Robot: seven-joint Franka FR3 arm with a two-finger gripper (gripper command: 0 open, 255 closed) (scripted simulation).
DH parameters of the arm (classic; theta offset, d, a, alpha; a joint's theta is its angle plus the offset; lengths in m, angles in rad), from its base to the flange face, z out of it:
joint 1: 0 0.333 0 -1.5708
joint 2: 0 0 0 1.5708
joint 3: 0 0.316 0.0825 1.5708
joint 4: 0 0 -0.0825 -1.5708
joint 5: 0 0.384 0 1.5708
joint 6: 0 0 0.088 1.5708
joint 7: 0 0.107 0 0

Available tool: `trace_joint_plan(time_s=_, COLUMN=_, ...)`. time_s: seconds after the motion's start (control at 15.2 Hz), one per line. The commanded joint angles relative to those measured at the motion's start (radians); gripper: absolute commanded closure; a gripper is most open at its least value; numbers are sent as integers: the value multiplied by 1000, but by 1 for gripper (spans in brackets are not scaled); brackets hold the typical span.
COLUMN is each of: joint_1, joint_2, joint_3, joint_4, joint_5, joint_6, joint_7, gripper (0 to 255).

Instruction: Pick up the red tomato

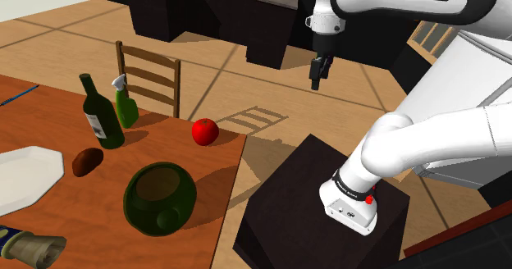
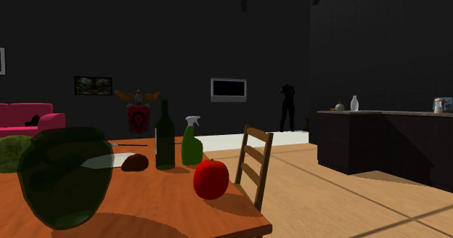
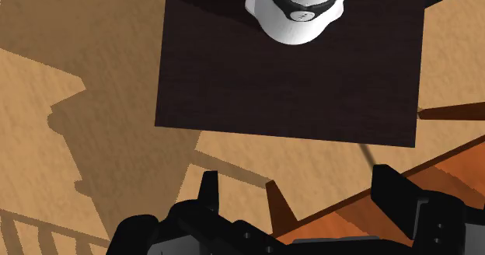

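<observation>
The jaws hang in the air with their two black fingers [image 3: 208, 190] standing apart, clasping nothing. The red tomato [image 1: 205, 131] sits on the wooden surface [image 1: 90, 203], well apart from the jaws, lower than them and toward the shoulder view's left (close to the surface's edge). Farther from the jaws than the tomato stand a green spray bottle [image 1: 125, 105], a dark bottle [image 1: 100, 116] and a round dark-green vase [image 1: 160, 198]. Beneath the jaws lie the wood floor [image 3: 78, 43] and the dark stand [image 3: 287, 90].

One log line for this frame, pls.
phase: pre-grasp | gripper: open, empty, raised, off to the side of table | red tomato: on table near edge, not grasped
</observation>
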Motion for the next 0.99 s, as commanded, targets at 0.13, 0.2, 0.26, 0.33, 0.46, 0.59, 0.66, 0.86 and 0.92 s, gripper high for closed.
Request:
trace_joint_plan(time_s=0.13, joint_1=12, joint_2=48, joint_3=-6, joint_4=-14, joint_5=4, joint_6=77, joint_7=-17, gripper=0)
trace_joint_plan(time_s=0.2, joint_1=19, joint_2=74, joint_3=-9, joint_4=-19, joint_5=6, joint_6=115, joint_7=-26, gripper=0)
trace_joint_plan(time_s=0.26, joint_1=25, joint_2=101, joint_3=-12, joint_4=-23, joint_5=9, joint_6=153, joint_7=-35, gripper=0)
trace_joint_plan(time_s=0.33, joint_1=31, joint_2=129, joint_3=-14, joint_4=-26, joint_5=12, joint_6=191, joint_7=-44, gripper=0)
trace_joint_plan(time_s=0.46, joint_1=44, joint_2=188, joint_3=-18, joint_4=-26, joint_5=18, joint_6=265, joint_7=-63, gripper=0)
trace_joint_plan(time_s=0.59, joint_1=57, joint_2=249, joint_3=-22, joint_4=-22, joint_5=26, joint_6=336, joint_7=-83, gripper=0)
trace_joint_plan(time_s=0.66, joint_1=64, joint_2=281, joint_3=-23, joint_4=-17, joint_5=30, joint_6=371, joint_7=-93, gripper=0)
trace_joint_plan(time_s=0.86, joint_1=83, joint_2=380, joint_3=-25, joint_4=4, joint_5=46, joint_6=470, joint_7=-125, gripper=0)
trace_joint_plan(time_s=0.92, joint_1=89, joint_2=414, joint_3=-25, joint_4=14, joint_5=51, joint_6=502, joint_7=-136, gripper=0)
